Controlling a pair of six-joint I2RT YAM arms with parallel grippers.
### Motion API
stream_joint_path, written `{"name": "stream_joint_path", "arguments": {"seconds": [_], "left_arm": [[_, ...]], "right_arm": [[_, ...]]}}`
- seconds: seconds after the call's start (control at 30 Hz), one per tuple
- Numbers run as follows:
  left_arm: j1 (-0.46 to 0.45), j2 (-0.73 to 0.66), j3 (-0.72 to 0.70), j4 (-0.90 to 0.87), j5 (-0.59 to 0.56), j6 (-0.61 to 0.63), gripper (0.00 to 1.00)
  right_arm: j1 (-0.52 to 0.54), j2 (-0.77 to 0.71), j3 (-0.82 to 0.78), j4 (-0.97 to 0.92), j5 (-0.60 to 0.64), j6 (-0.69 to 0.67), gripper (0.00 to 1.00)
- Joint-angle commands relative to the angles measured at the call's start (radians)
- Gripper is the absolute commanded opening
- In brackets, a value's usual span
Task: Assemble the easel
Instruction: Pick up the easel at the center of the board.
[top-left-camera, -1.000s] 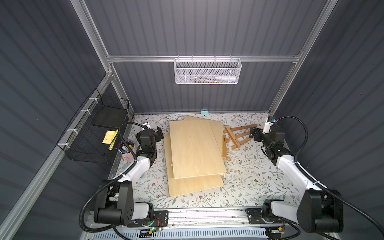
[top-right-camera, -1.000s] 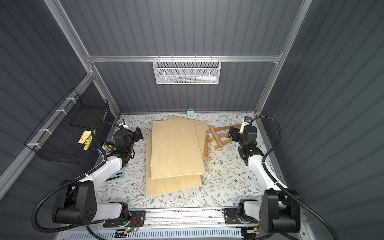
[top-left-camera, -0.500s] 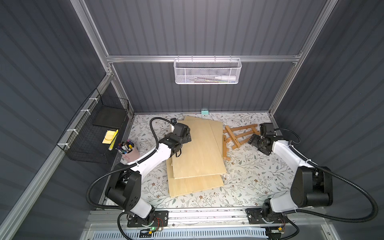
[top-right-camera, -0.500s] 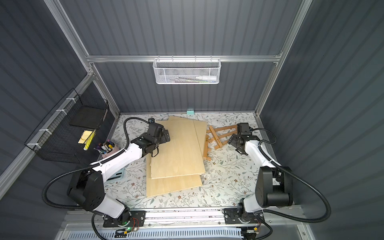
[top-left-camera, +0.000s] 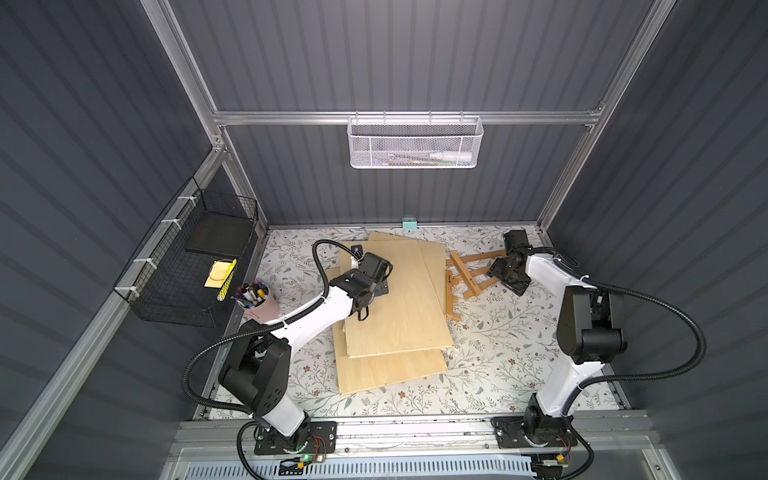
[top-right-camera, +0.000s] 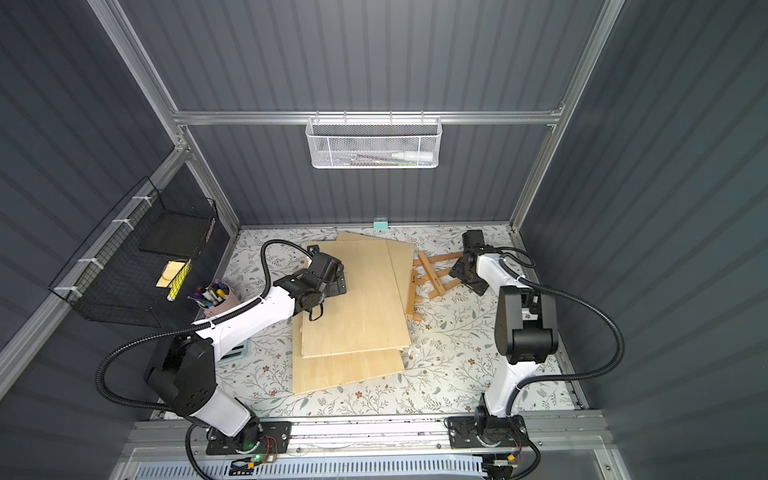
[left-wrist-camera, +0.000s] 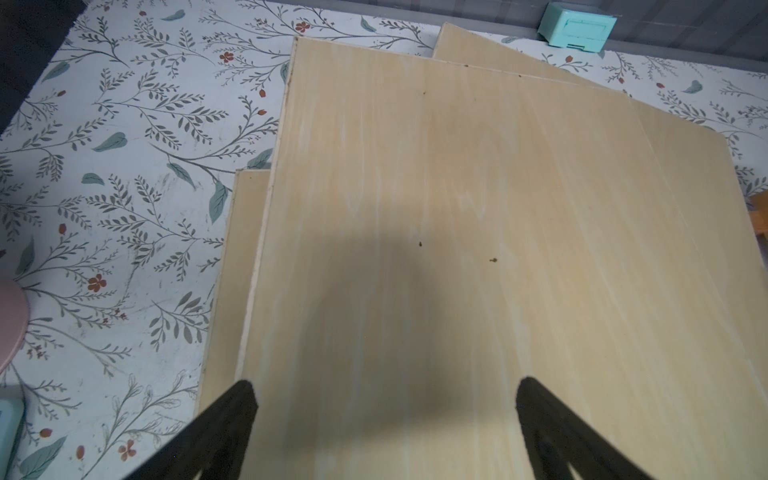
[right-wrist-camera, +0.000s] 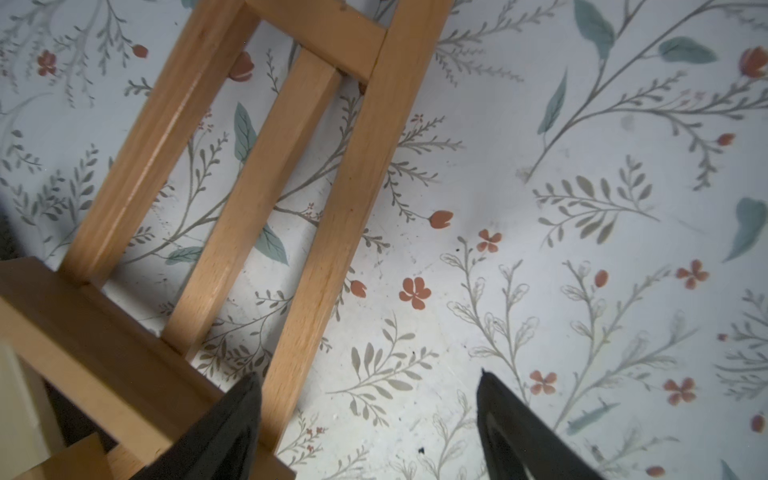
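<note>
Both arms have come down from the raised poses they held a second ago. The left hand (left-wrist-camera: 384, 419) now hangs over a pile of three pale plywood boards (left-wrist-camera: 457, 249), close to the pile's left edge. Its two black fingers (left-wrist-camera: 232, 419) are spread as wide as they go and hold nothing, with only the top board's face showing between them. The tips are held clear of the wood.

The right hand (right-wrist-camera: 370, 419) has come down to the small honey-coloured wooden easel (top-left-camera: 469, 276). The easel lies flat on the floral-patterned counter (top-left-camera: 498, 345) just right of the boards, with one long bar running along the boards' right edge. This hand sits at the end of the easel farthest from the boards. In the right wrist view its fingers stand well apart, and one outer rail of the easel passes between them, close beside one finger. They are not closed on the rail, so the hand grips nothing.

A pink cup of pens (top-left-camera: 257, 301) stands left of the boards, and a small mint-green box (top-left-camera: 409, 223) sits against the back wall.
</note>
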Motion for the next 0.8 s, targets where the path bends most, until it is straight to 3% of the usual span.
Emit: {"name": "stream_joint_path", "arguments": {"seconds": [0.0,0.3,0.77], "left_arm": [[-0.01,-0.017,0.037,-0.048,-0.035,-0.019,0.99],[-0.026,-0.012,0.046,-0.064,-0.055,-0.011,1.0],[-0.045,0.009,0.086,-0.099,-0.099,0.006,0.99]], "right_arm": [[0.015,0.045,0.045,-0.048,0.002,0.022,0.82],[0.045,0.153,0.109,-0.084,0.073,0.01,0.79],[0.042,0.224,0.158,-0.097,0.115,0.033,0.38]]}}
